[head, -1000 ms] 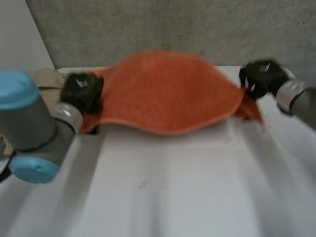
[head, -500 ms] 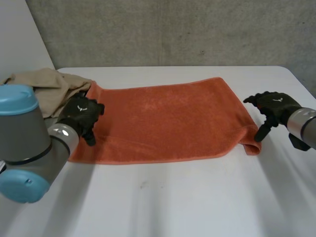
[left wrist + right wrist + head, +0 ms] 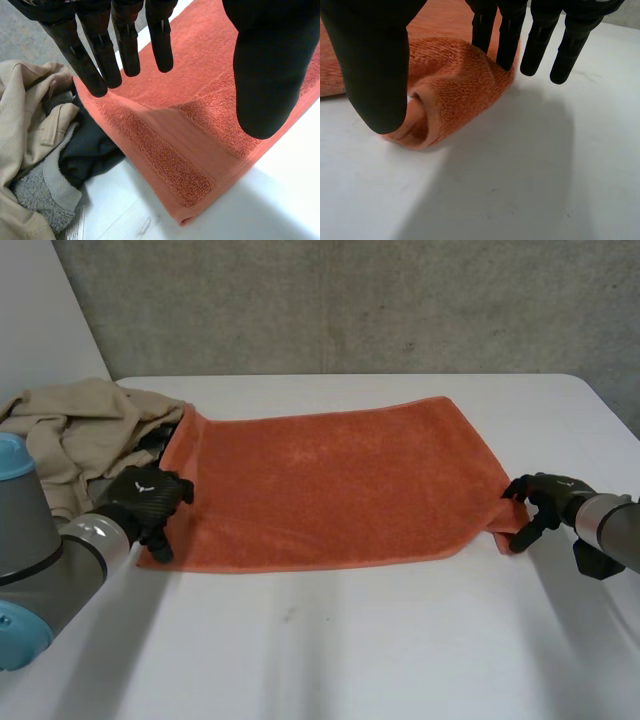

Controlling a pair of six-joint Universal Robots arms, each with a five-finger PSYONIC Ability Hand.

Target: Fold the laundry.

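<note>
One orange towel [image 3: 330,485] lies on one white surface [image 3: 350,640]. One pile [image 3: 70,430] of other laundry sits at the towel's far left corner, and the left wrist view shows beige, dark and grey pieces in it. There are two hands, one at each end of the towel.

The left hand [image 3: 150,502] is at the towel's near left corner. In the left wrist view its fingers [image 3: 100,60] are straight and spread, its thumb stands apart, and it holds nothing. The right hand [image 3: 545,502] is at the towel's near right corner. Its fingers [image 3: 507,45] are straight on one side of the curled cloth and its thumb is on the other, so it has no grip.

A second ago the towel hung in the air between the two hands. Half a second ago it was already flat, and it has not shifted since. In that time the left hand has slid from the towel's left edge down to the near corner. The right hand has dropped closer to the curl.

The towel is doubled over and flat, with its long side running across. Its left end shows a woven band with layered edges. Its near right corner is rolled into a small open tube.
</note>
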